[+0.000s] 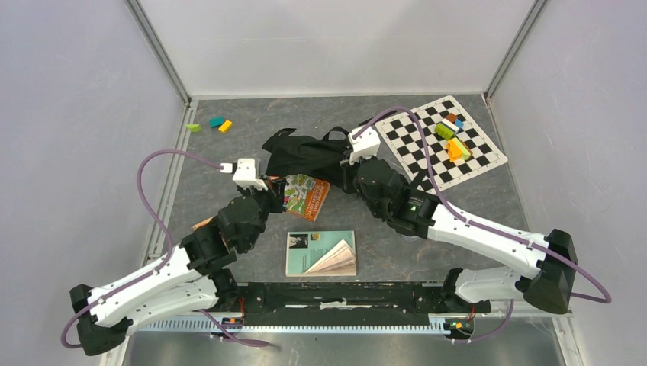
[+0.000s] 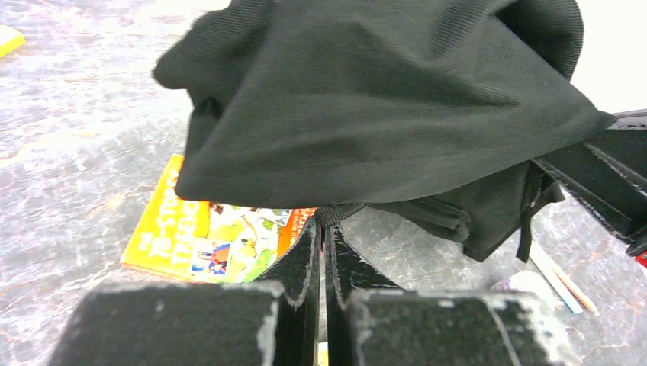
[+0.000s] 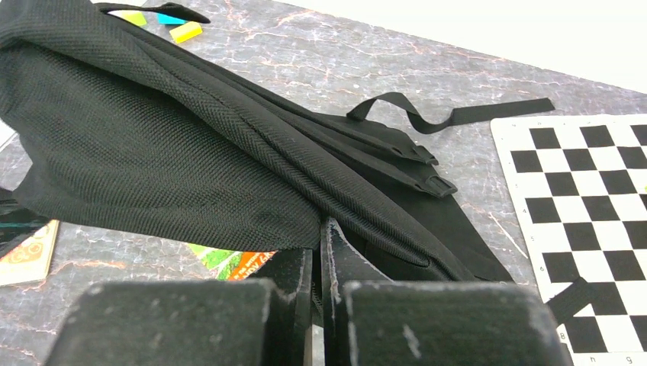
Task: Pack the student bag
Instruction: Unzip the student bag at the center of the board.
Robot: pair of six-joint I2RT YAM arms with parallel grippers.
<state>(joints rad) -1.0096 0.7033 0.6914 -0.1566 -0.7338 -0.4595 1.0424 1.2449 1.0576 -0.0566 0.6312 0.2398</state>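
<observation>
student bag (image 1: pixel 305 152) held up mid-bench (image 1: pixel 458 217) between the arms, above an orange book (image 2: pixel 202 236); left tool (image 2: pixel 322 223) and right tool (image 3: pixel 319 229) both pinched shut on its fabric edge, so lift evenly, spread the mouth, don't drag the book.
</observation>
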